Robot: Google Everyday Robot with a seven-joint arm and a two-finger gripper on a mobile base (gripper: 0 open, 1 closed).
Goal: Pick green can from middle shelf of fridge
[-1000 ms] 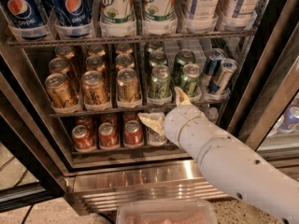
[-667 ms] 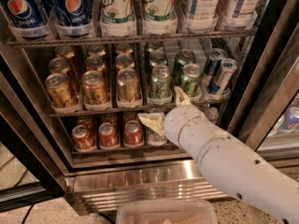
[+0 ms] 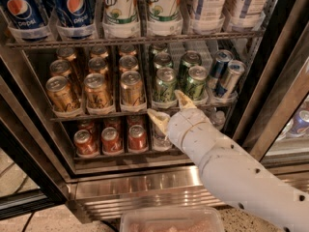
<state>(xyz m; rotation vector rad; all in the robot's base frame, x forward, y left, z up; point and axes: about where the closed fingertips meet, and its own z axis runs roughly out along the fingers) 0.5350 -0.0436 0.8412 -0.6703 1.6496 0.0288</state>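
Several green cans stand in two lanes on the middle shelf (image 3: 96, 114) of the fridge (image 3: 145, 187). The front ones are at the shelf's front edge: one green can (image 3: 165, 85) and another (image 3: 195, 82) to its right. My gripper (image 3: 167, 105) is on the white arm that comes in from the lower right. It sits just below and in front of the left front green can, at the shelf's front edge. Its two pale fingers (image 3: 158, 120) are spread open and hold nothing.
Gold-orange cans (image 3: 96, 91) fill the left lanes of the middle shelf. Slim blue-and-silver cans (image 3: 231, 79) stand at its right end. Pepsi and 7UP bottles (image 3: 119, 8) are on the rack above, red cans (image 3: 111, 140) on the rack below. A clear tray (image 3: 169, 220) lies at the bottom.
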